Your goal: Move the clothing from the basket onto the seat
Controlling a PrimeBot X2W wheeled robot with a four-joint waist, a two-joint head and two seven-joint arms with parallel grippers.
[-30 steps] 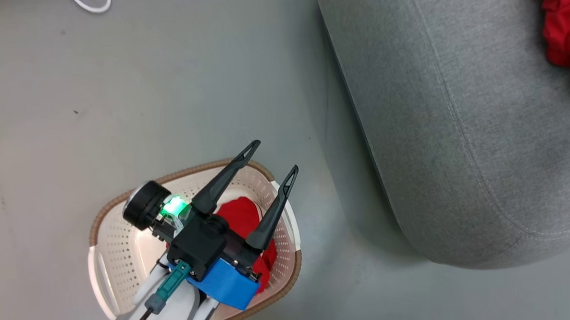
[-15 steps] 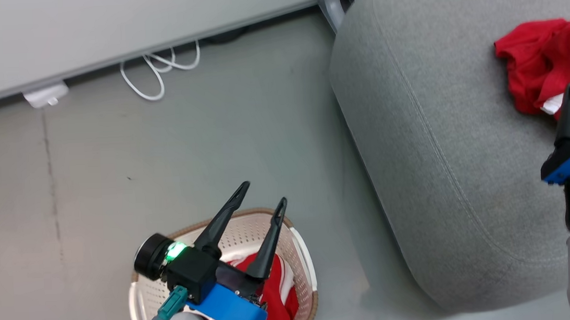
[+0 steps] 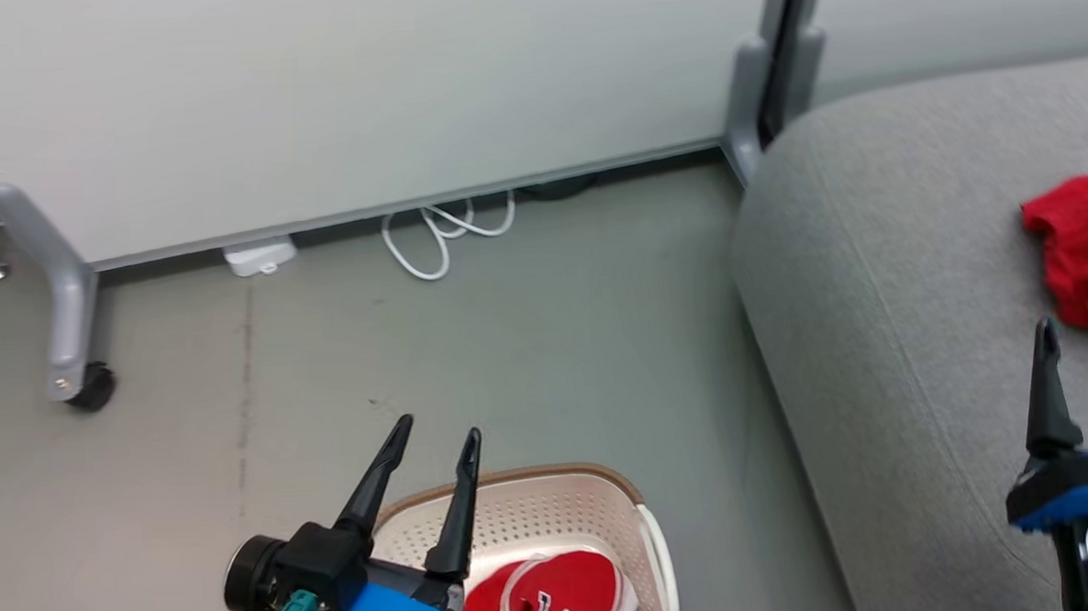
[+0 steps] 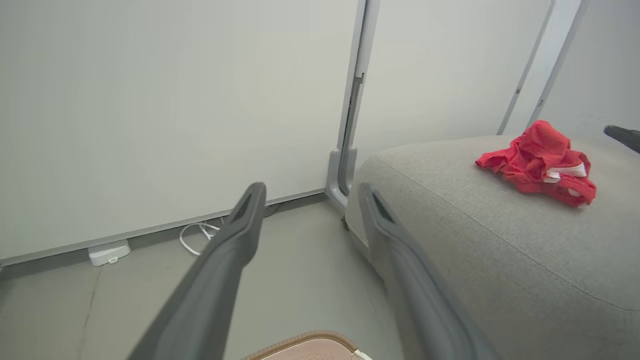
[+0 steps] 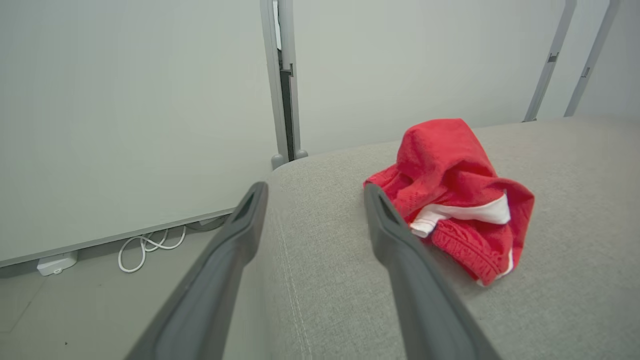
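Observation:
The cream basket (image 3: 607,486) with a brown rim (image 4: 300,345) stands on the floor at the bottom of the head view. A red jersey (image 3: 557,603) with white trim and white lettering lies inside it. My left gripper (image 3: 437,429) hovers open and empty above the basket's far rim, its fingers (image 4: 240,235) pointing at the wall. On the grey seat (image 3: 876,328) lies a crumpled red garment (image 3: 1079,245) with white trim (image 5: 465,212). My right gripper (image 3: 1085,332) is open above the seat, just short of that garment (image 5: 450,170), holding nothing.
Pale partition panels (image 3: 360,93) with grey posts (image 3: 756,103) stand behind. A white cable (image 3: 440,237) and a white adapter (image 3: 260,256) lie at their foot. A grey leg on a caster (image 3: 74,363) stands at the far left. Grey floor (image 3: 527,343) separates basket and seat.
The head camera has tilted up, bringing the panels into view. My left gripper has lifted off the basket, uncovering the jersey. My right gripper has come into view, open, near the garment on the seat.

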